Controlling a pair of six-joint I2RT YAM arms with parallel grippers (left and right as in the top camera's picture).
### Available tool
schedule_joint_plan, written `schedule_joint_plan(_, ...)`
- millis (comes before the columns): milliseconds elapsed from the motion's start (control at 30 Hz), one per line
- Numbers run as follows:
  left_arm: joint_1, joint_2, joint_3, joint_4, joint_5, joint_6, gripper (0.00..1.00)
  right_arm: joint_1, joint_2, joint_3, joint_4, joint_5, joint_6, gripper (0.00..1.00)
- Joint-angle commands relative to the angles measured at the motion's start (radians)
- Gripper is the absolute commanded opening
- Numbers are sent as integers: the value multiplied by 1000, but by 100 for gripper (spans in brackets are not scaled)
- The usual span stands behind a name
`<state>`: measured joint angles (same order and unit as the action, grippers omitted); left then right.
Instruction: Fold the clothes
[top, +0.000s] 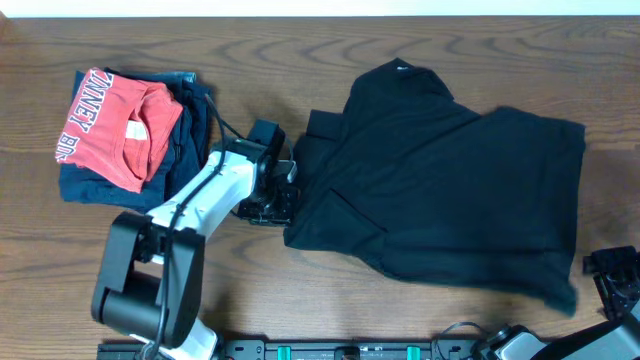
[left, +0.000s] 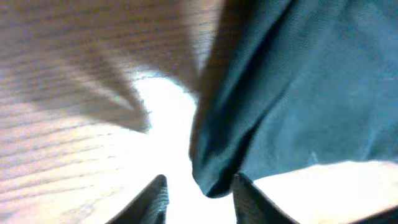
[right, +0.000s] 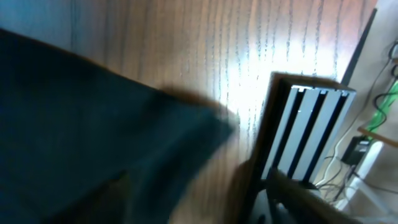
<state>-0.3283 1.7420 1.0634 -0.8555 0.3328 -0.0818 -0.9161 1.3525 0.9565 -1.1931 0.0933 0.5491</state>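
The tabletop (top: 300, 60) is of dark brown wood with a clear grain, and a pale strip runs along its far edge. Lamp light makes bright spots on the wood in both wrist views.

There are three garments on it. One black shirt (top: 440, 170) lies over the centre and the right part of the tabletop, spread but rumpled, with some folds on its left side and a small white neck tag (top: 402, 68) at its far end. At the far left there is one red shirt (top: 112, 125) with white letters, and it lies on top of one navy garment (top: 190, 140); this pile is well apart from the black shirt.

Two arms are in view. The left arm (top: 190, 205), white and black, reaches from the near edge to the left border of the black shirt. The left claw (top: 280, 200) is released: in the left wrist view its two fingers (left: 157, 198) stand apart, and a rolled edge of the black fabric sits between them, with a bright gap on one side. The right claw (top: 612, 268) is at the right edge of the overhead view, near the lower right corner of the black shirt. It is released. The right wrist view shows black fabric over the wood and one metal rail (right: 305, 137) beside the tabletop
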Motion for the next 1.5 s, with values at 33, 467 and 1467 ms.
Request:
schedule_joint_plan(33,3,-47,16,-13,-5,-6,43,-6,-10,11,30,-37,-10,79)
schedule_joint_plan(467,-23,-39,33,436,-5,71,39,93,-10,11,214,-722,-476,66)
schedule_joint_plan(1467,206,188,33,540,-139,-50,17,260,2,-134,433,-488,-396,64)
